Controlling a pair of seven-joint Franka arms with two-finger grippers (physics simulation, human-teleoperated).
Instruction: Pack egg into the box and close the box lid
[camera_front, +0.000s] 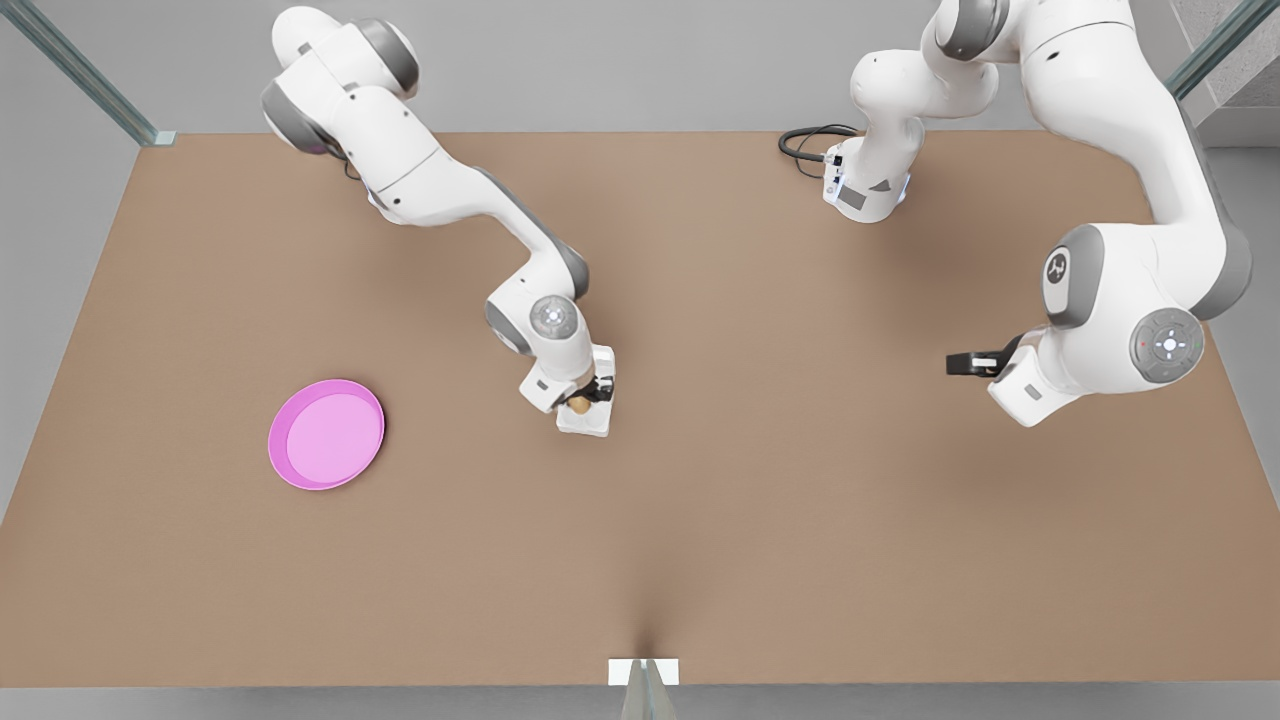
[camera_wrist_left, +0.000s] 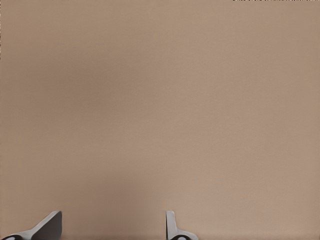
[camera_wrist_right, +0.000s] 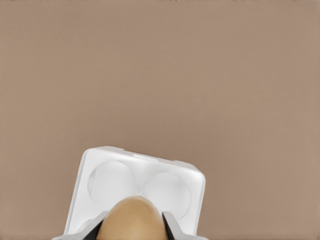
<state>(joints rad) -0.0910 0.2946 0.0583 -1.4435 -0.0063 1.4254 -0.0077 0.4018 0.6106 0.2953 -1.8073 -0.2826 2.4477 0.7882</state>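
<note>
Seemingly over the box (camera_wrist_right: 135, 190), right hand (camera_wrist_right: 134, 230) grips egg (camera_wrist_right: 131, 220).

Even, bright, soft light; faint blurred shadows spread beneath both arms on the table (camera_front: 800, 520), no glare.

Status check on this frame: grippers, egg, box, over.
Right gripper shut on the egg, over the box cups. Left gripper open, waiting over bare table. Pink plate well aside; nothing blocking.
</note>
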